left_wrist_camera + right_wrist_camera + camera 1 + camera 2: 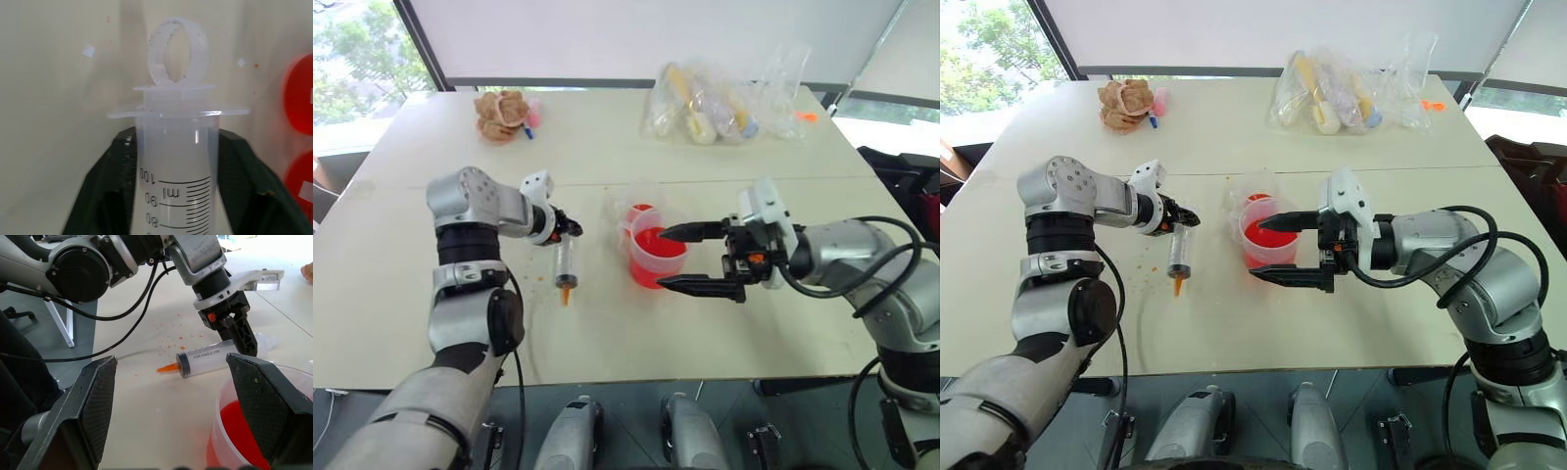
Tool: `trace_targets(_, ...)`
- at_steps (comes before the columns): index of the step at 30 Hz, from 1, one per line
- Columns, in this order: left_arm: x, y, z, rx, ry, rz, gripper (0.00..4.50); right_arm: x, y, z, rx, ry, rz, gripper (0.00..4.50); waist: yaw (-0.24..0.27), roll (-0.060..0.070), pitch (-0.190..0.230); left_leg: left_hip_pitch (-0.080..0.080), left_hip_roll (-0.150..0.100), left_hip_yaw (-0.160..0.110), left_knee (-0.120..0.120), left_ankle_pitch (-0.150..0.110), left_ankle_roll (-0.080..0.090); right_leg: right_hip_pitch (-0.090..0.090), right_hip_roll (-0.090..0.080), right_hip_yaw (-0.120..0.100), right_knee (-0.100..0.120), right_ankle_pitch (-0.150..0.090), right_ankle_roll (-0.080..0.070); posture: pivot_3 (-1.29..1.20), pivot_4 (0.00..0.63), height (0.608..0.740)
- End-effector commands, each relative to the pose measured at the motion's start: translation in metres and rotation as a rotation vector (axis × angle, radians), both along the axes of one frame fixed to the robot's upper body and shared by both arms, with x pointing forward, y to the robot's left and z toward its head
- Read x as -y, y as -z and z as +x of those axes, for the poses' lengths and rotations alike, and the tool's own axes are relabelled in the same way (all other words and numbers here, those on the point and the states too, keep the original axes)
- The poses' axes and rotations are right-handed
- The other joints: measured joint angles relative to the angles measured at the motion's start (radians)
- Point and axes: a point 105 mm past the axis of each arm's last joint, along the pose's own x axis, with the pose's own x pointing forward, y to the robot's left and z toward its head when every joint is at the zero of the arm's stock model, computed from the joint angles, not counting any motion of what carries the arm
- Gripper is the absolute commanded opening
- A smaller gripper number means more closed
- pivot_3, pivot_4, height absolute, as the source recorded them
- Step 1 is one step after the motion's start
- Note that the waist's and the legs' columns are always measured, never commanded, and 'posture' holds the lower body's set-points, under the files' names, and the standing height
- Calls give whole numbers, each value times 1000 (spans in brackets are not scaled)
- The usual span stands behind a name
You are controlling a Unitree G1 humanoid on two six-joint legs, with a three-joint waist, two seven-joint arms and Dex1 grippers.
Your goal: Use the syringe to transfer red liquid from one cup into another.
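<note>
The syringe point(566, 264) lies flat on the white table, its orange tip point(565, 292) toward the front edge and its clear barrel empty. My left gripper point(566, 229) is at the plunger end, open, with a black finger point(105, 196) on each side of the barrel point(176, 161). The larger cup point(651, 276) stands at mid-table holding red liquid point(663, 243). The smaller cup point(639, 211), right behind it, also shows red. My right gripper point(660, 258) reaches in from the right, open, one finger over the larger cup's opening, the other in front of the cup. Whether it touches the cup I cannot tell.
Clear plastic bags point(724, 103) with yellow and white items lie at the far back. A brown crumpled lump point(501, 116) sits at the back left. Small orange drops point(1151, 279) speckle the table beside the syringe. The table's front edge point(636, 380) runs close below both arms.
</note>
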Motion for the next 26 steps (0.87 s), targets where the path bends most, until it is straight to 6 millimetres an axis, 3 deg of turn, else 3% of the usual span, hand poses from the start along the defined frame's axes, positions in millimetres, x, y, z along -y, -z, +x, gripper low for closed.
trace_targets(1, -3, -1, -2, 20, -11, 18, 4282, 0, -6, -2, 39, -2, 9, 3758, 0, 0, 0, 0, 0, 0, 0, 0, 0, 0, 0, 0, 0, 0, 0, 0, 150, 737)
trace_targets(6, -16, -19, -3, 140, -22, 86, 4448, 6, -1, 1, 27, 25, -3, 3758, -5, 0, 0, 1, 0, 0, 0, 0, 0, 0, 0, 1, 3, 0, 0, 0, 150, 737)
trace_targets(11, -32, -57, 0, 524, -17, 172, 4448, 18, 4, 6, 10, 75, -17, 3758, -1, 0, 0, 1, 0, 1, 0, 2, -3, -1, 0, 3, 4, 0, -1, 0, 150, 737)
trace_targets(16, -41, -74, -17, 754, 87, 151, 4448, 34, 7, 9, -12, 137, -29, 3758, 2, 0, 0, 1, 0, 1, 0, 1, -1, -1, 0, 3, 2, 0, -1, 0, 150, 737)
trace_targets(23, -49, -73, -44, 932, 208, 136, 4448, 50, 15, 12, -48, 220, -38, 3758, 1, 0, 0, 1, 1, 1, -1, 0, 1, 0, 0, 3, 0, 1, -2, 0, 150, 737)
trace_targets(26, -48, -60, -62, 938, 283, 139, 4448, 55, 15, 11, -66, 251, -26, 3758, -3, 0, 0, 1, 1, 2, -1, -1, 1, 0, 0, 3, -1, 1, -2, 0, 150, 737)
